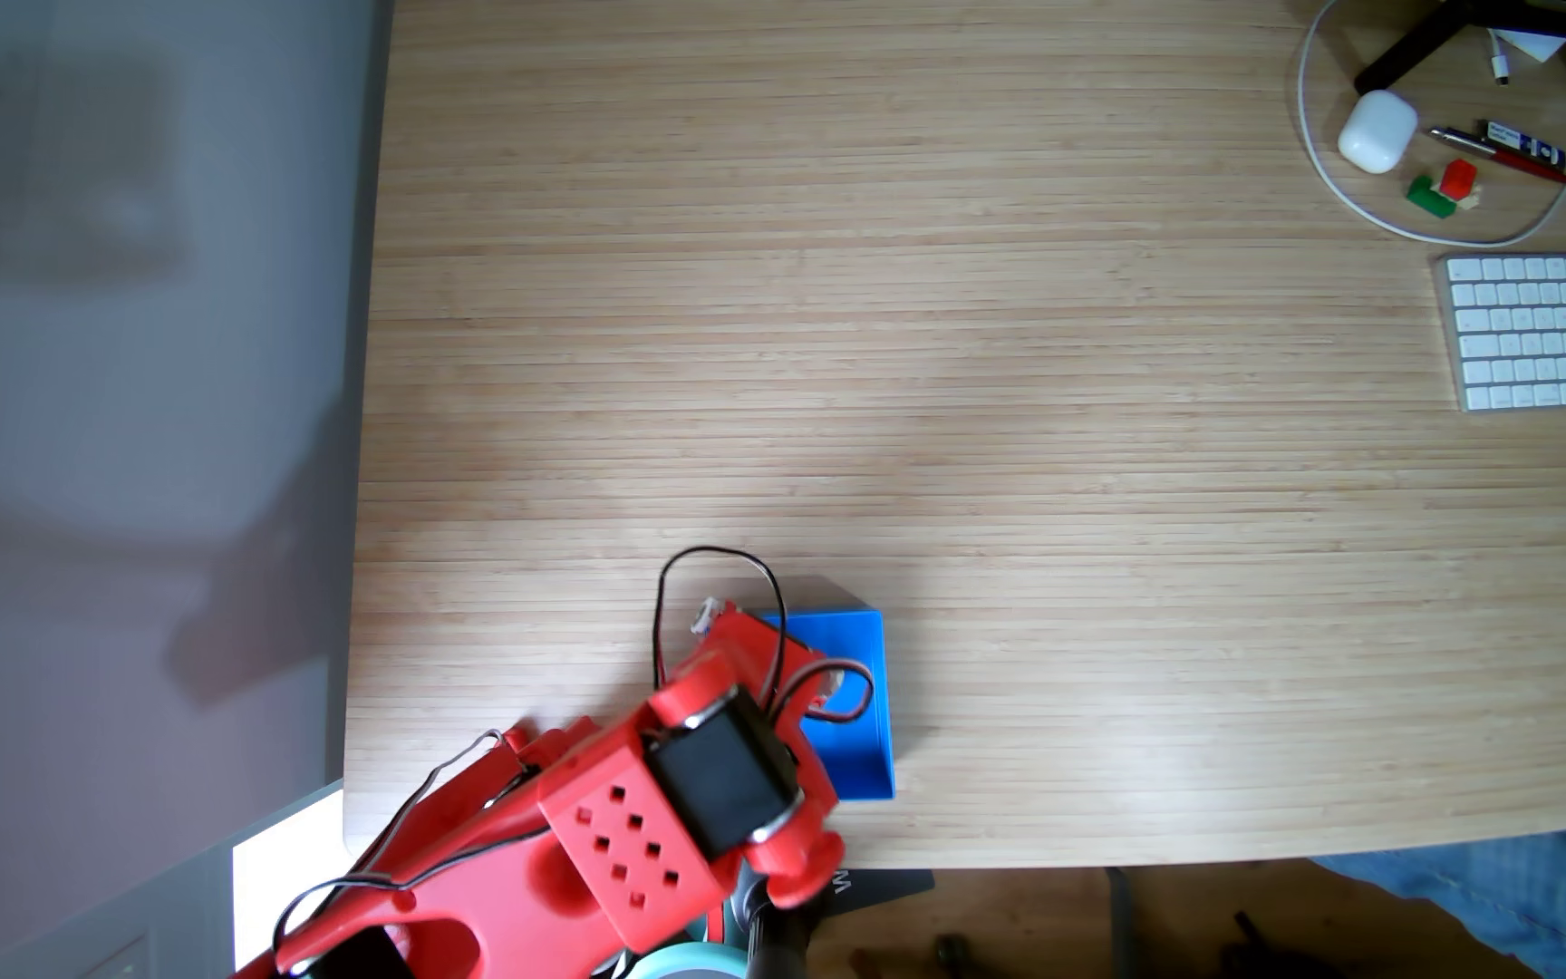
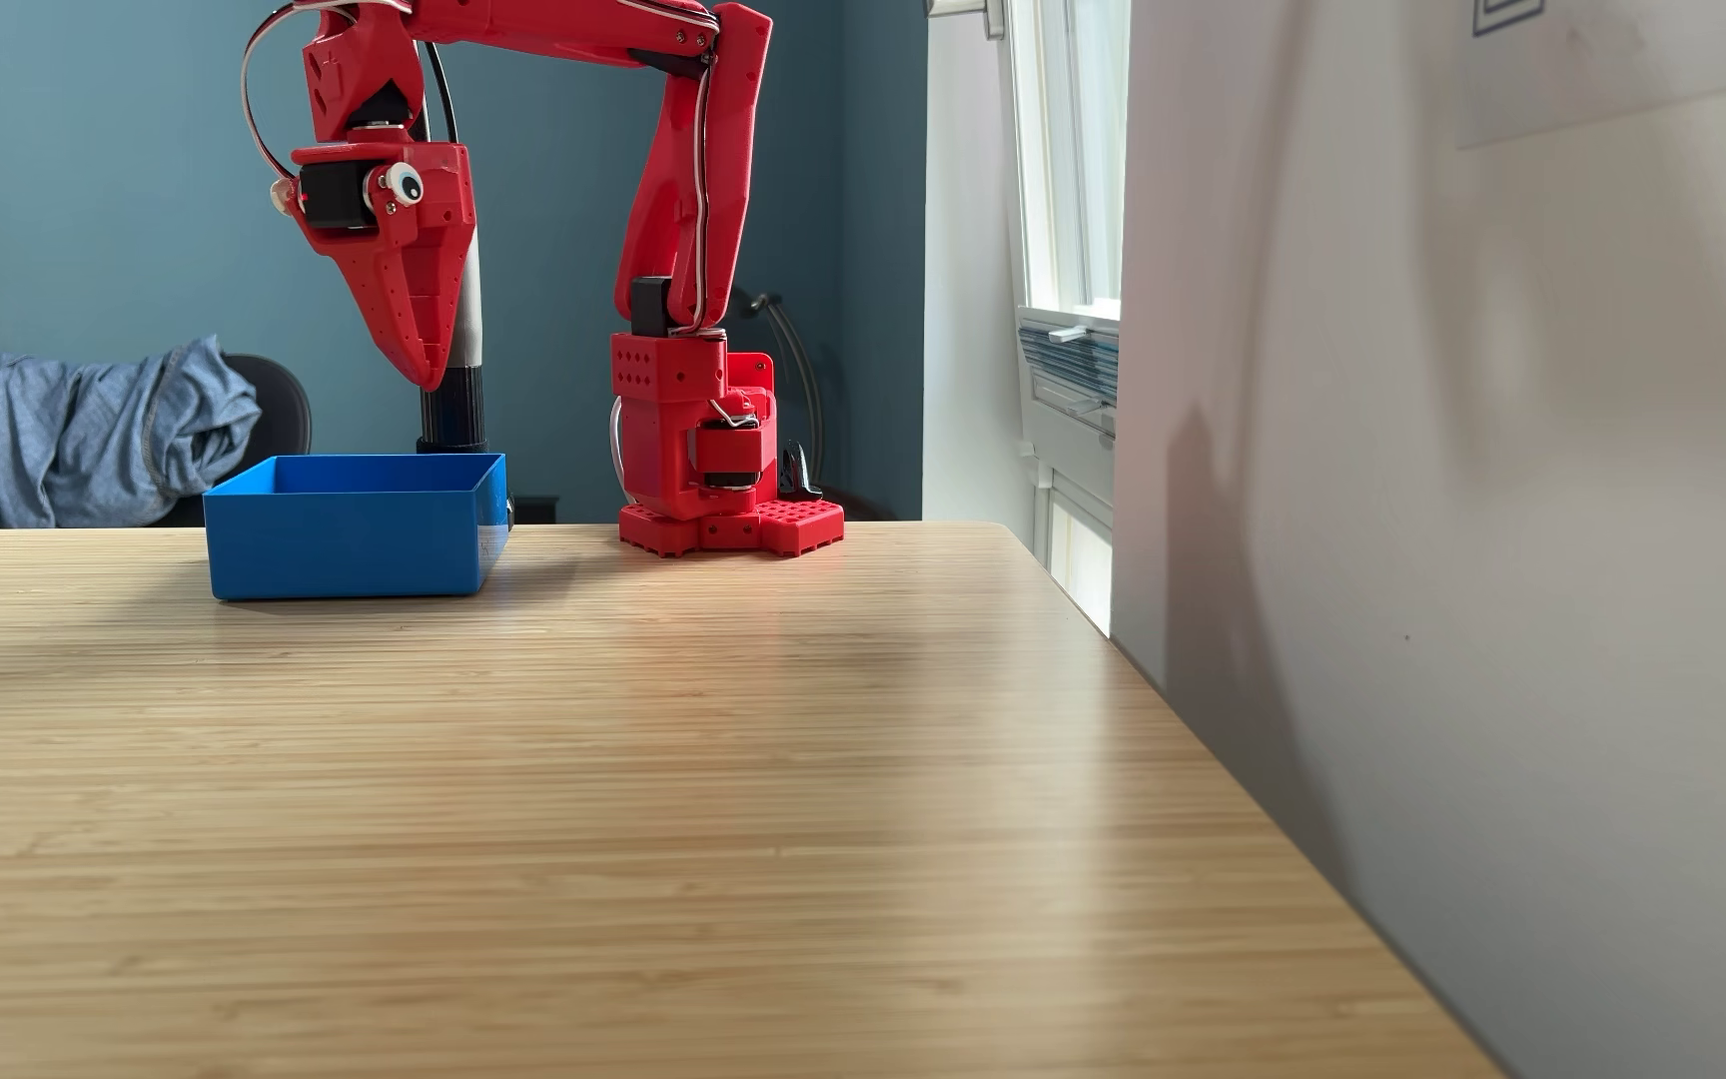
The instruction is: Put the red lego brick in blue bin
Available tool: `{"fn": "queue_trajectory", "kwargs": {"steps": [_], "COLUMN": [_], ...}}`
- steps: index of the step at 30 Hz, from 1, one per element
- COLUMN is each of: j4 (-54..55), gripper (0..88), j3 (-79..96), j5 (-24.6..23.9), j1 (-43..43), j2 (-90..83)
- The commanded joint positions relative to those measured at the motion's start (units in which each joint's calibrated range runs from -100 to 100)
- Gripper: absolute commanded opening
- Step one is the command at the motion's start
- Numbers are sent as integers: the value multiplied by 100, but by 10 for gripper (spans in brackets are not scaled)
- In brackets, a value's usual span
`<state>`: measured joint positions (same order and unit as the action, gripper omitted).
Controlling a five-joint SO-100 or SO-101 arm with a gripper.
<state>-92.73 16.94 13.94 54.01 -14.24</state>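
- The red lego brick is nowhere I can make out: no loose red piece lies on the bare counter [image 2: 631,789], and the floor of the blue bin [image 2: 350,529] is hidden by its near wall in the low fixed view and partly by the arm from above
- The blue bin sits directly beneath the gripper [image 2: 431,379]; from above, the arm's wrist covers the bin's left part, leaving only its right wall and parts of its upper and lower walls [image 1: 869,715] showing
- The gripper points tip-down above the bin's open top, clear of the rim; its fingers look drawn together into a single point from the side, but whether a small brick is pinched there or the tip is empty I cannot tell
- Judged from this pose, the step in hand is the drop over the bin, either about to release or just past it (the pictures do not settle which)
- If the brick is held, the next move calls for spreading the fingers while staying centred over the bin; if it has fallen in, only a straight lift away from the walls
- Well away from the gripper, at the counter's far corner, lie a keyboard [image 1: 1551,329], a white earbud case [image 1: 1375,130], pens and a tiny red block joined to a green one [image 1: 1443,188], none of them part of the job
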Motion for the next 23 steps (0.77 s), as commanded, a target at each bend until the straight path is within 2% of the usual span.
{"fn": "queue_trajectory", "kwargs": {"steps": [1,10,15,23], "j4": [-110,-69,-77,-69], "gripper": [1,1,1,1], "j3": [-115,-152,-106,-61], "j5": [-440,-1534,-1680,-1719], "j1": [-904,-3255,-3688,-3897], "j2": [-382,-374,-374,-374]}}
